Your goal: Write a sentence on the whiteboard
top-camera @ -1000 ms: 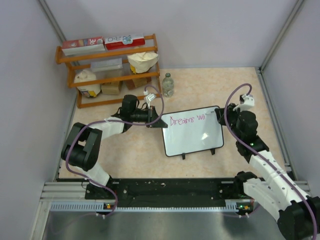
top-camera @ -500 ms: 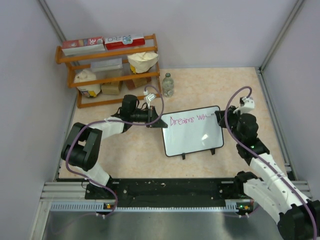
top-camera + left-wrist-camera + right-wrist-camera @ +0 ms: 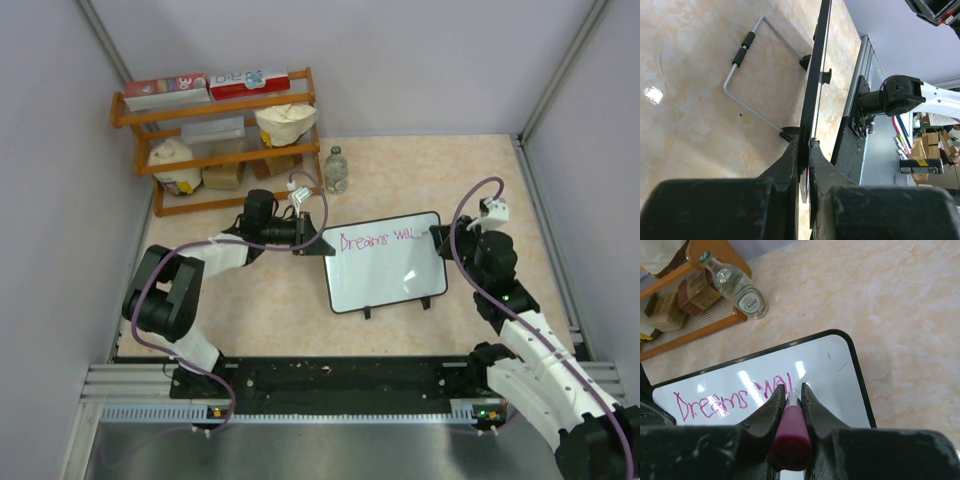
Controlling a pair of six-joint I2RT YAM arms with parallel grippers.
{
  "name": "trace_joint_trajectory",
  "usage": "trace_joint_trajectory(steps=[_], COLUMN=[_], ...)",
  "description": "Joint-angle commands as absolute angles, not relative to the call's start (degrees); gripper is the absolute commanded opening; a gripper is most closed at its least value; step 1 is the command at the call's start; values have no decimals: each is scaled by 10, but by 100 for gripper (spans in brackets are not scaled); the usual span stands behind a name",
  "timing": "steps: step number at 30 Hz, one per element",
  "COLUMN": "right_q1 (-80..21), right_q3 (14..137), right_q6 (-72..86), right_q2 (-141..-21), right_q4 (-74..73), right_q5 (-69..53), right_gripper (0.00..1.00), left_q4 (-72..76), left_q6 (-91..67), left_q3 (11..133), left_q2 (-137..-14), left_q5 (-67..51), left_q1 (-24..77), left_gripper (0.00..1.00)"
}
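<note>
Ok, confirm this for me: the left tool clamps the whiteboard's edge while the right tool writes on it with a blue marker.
Not blue. The right wrist view shows that the marker in the right tool is pink-magenta, matching the writing. The rest holds: the left tool clamps the edge of the whiteboard.

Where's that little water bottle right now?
In the top view the water bottle stands on the table at the right end of the wooden rack, just behind the far-left corner of the whiteboard.
</note>
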State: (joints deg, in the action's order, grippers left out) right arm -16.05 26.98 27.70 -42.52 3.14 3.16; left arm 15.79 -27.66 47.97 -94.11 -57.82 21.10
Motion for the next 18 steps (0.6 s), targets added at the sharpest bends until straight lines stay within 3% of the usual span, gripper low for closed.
trace_joint_trajectory(steps=[1, 18], right_q1=[-154, -154], right_q3=[278, 311], right_q6=[276, 275], right_q2=[-433, -464], right_q4=[26, 58], right_q5=[45, 69], right_gripper=[0, 0], left_q4=[148, 147], left_q6=[-243, -243], left_q3=[490, 490], left_q2=[-925, -923], left_q5=[-533, -532], left_q1=[213, 213], left_gripper=[0, 0])
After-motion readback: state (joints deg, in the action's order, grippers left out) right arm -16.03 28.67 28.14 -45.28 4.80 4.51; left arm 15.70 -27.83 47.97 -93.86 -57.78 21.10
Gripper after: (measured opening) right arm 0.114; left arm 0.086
